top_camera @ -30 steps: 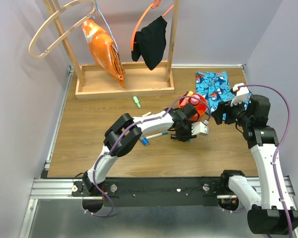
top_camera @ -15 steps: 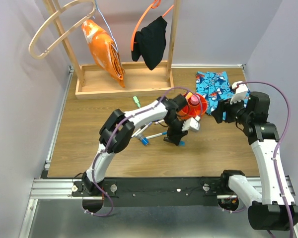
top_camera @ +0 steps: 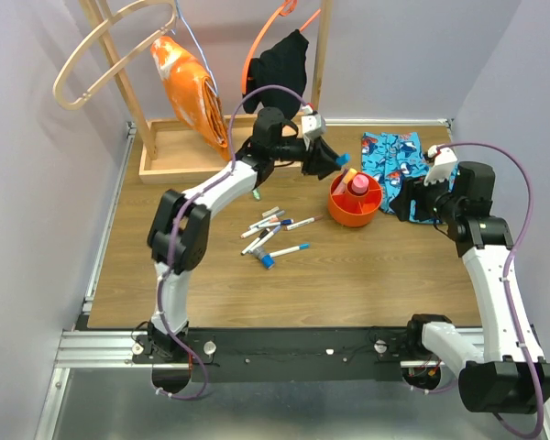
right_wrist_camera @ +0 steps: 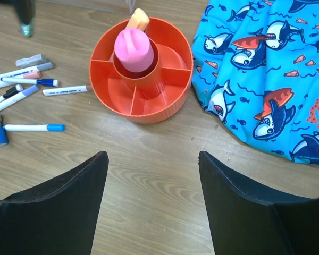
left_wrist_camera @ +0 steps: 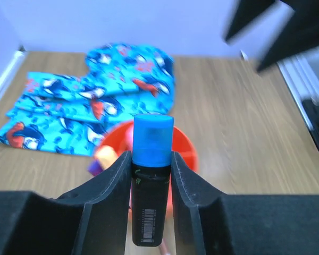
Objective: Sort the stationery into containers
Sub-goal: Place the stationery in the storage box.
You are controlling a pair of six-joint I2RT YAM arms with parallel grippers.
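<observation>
Your left gripper (left_wrist_camera: 151, 158) pinches a blue-capped black marker (left_wrist_camera: 150, 212) in the air near the orange tub (right_wrist_camera: 149, 112), which that wrist view shows blurred and half hidden behind the marker; your right gripper (right_wrist_camera: 152, 159) hangs spread and empty; loose pens (right_wrist_camera: 69, 90) lie beside the tub, some cut off at the frame edge.

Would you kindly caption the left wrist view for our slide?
Left gripper clamps a blue-capped black marker, orange tub behind it.

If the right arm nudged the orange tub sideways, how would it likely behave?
The orange tub looks wide and low-walled, so it would probably slide rather than tip. The pink tube standing in its centre cup rises above the rim and may wobble.
</observation>
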